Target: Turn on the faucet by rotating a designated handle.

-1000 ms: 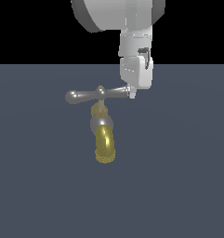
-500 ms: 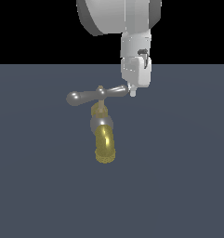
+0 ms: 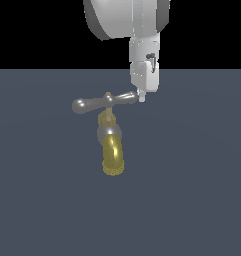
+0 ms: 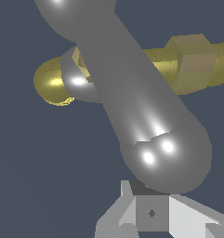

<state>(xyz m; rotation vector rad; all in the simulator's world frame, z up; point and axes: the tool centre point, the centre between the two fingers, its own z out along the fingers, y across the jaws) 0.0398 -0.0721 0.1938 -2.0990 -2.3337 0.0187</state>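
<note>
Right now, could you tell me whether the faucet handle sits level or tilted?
Tilted: the handle slopes, its end beside the fingers higher than its far end.

Handle (image 4: 146, 116) bulbous end fills view, touching end effector (image 4: 153, 211); brass faucet (image 4: 192, 65) behind.

Flat, dim render; sharp focus; bright glare spots on handle (image 4: 150, 139); no cast shadows.

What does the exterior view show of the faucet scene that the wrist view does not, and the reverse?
Only the exterior view shows the whole handle with both rounded ends, the arm above it, and the faucet with its ribbed spout tip. Only the wrist view shows, close up, the handle's near end just in front of the gripper. Both show the silver handle, the brass faucet and the dark grey surface.
</note>
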